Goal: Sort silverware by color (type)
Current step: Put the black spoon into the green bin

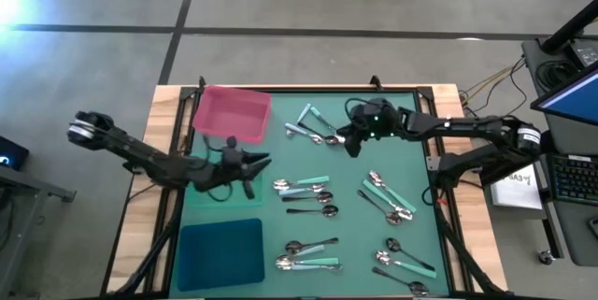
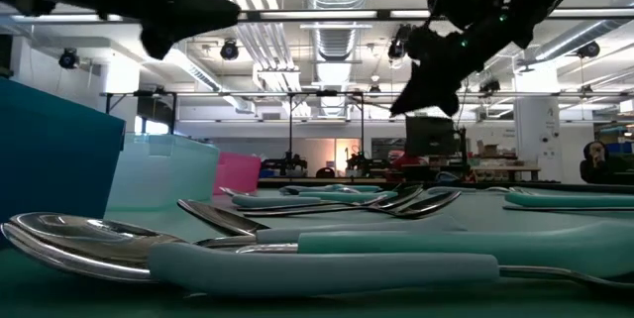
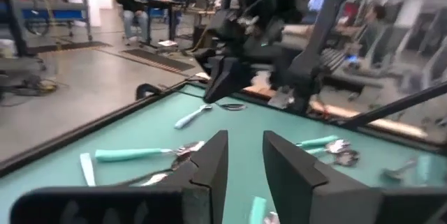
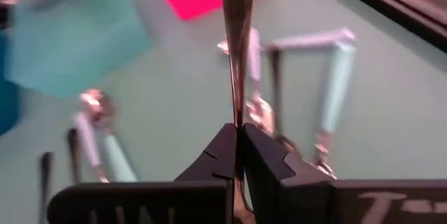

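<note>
Right gripper (image 4: 239, 147) pinched tight on a thin all-silver spoon (image 4: 237, 35) jutting straight ahead above the tabletop (image 1: 355, 235): light, stiff, slick metal, best pinched mid-handle; left gripper (image 3: 244, 158) stands slightly parted, empty.

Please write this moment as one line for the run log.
right gripper: shut on silver utensil, above mat | left gripper: open, empty, near pink tray | silverware: mostly unsorted
</note>
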You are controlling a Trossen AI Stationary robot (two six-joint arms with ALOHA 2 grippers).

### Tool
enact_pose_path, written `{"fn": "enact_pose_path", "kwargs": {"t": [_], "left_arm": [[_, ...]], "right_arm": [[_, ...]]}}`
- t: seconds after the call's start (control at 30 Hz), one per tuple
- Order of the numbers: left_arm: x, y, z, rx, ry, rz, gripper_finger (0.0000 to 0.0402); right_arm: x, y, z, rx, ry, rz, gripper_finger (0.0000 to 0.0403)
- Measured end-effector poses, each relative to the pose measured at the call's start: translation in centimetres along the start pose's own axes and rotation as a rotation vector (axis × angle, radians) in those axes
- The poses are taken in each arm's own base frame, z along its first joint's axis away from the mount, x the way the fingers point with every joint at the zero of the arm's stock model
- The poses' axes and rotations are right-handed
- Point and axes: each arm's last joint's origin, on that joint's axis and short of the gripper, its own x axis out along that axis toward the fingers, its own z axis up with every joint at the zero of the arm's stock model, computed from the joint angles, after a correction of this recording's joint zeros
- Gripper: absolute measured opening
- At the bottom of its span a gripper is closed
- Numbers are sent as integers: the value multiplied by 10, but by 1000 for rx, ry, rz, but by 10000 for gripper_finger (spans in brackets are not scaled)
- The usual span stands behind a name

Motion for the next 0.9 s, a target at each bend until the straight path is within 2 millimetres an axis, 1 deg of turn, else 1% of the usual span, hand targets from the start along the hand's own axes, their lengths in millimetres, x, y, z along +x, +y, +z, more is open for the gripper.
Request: {"fn": "enact_pose_path", "kwargs": {"t": [0.1, 0.23, 0.4, 0.5, 0.67, 0.8, 0.9], "left_arm": [[23, -3, 4, 18, 2, 74, 94], [54, 2, 2, 16, 12, 163, 111], [91, 7, -2, -4, 37, 105, 121], [109, 9, -5, -19, 29, 62, 122], [125, 14, -9, -48, -29, 65, 122], [129, 19, -8, -102, -157, 64, 122], [132, 22, -9, -129, -221, 64, 122]], "right_arm": [[1, 10, 2, -59, -34, 39, 9], [1, 22, 5, -133, -90, 82, 9], [1, 31, 9, -223, -151, 114, 9], [0, 33, 11, -288, -183, 107, 9], [0, 34, 16, -402, -236, 51, 9], [-1, 36, 18, -512, -276, 23, 9], [-1, 37, 19, -559, -290, 20, 9]]}}
